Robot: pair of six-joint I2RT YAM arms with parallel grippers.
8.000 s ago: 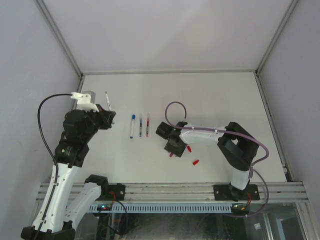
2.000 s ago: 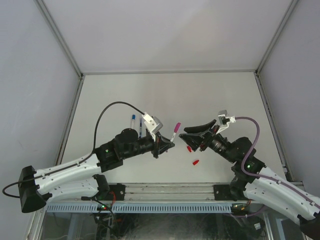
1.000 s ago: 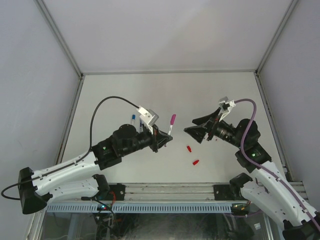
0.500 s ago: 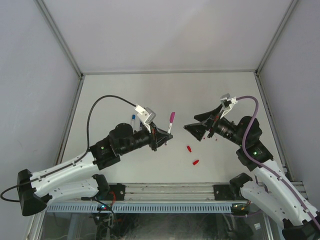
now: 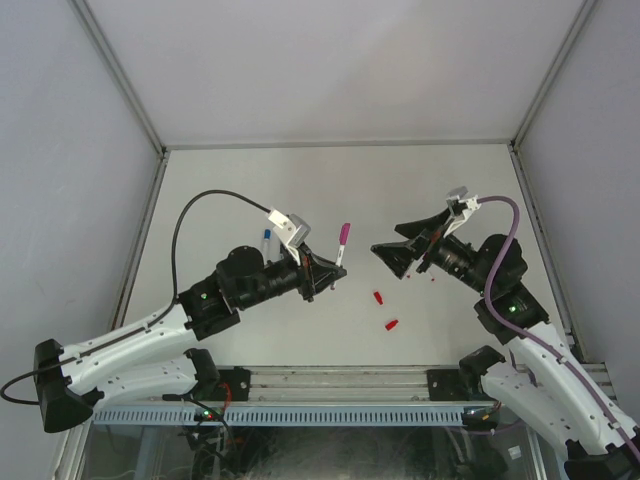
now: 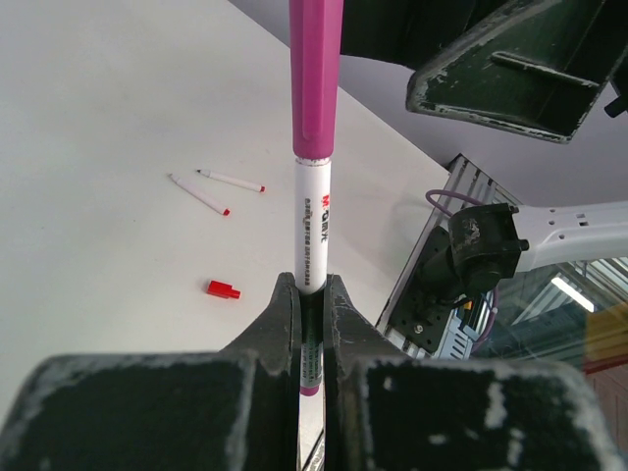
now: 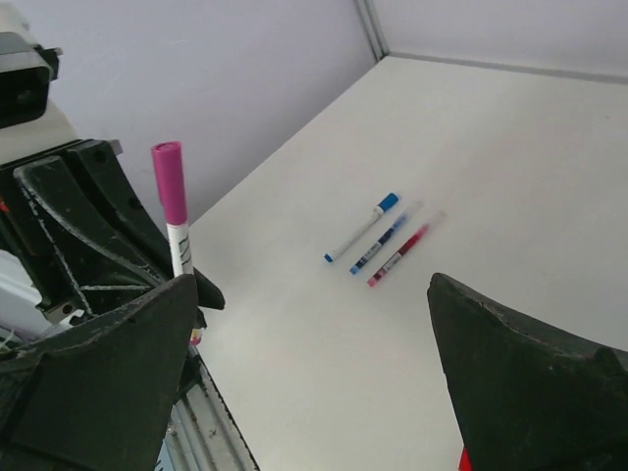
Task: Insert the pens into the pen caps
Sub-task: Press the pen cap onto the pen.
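My left gripper (image 5: 338,270) (image 6: 312,294) is shut on the white barrel of a pen (image 6: 312,226) that points upward above the table. A magenta pen cap (image 6: 316,78) (image 5: 344,236) (image 7: 169,182) sits on the pen's top end. My right gripper (image 5: 387,241) (image 7: 314,383) stands wide open and holds nothing, a short way to the right of that pen. Two red pen caps (image 5: 379,297) (image 5: 392,324) lie on the table between the arms. Three pens (image 7: 383,238) lie side by side farther left. Two thin uncapped pens (image 6: 216,186) with red tips lie below my right gripper.
The white table (image 5: 400,180) is walled at the back and on both sides. A metal rail (image 5: 340,380) with the arm bases runs along the near edge. My left arm (image 5: 240,285) covers most of the three lying pens from above.
Two seconds ago my right gripper was at the magenta cap on the held pen. It has since let go, opened wide and drawn back to the right. The left gripper still holds the pen.
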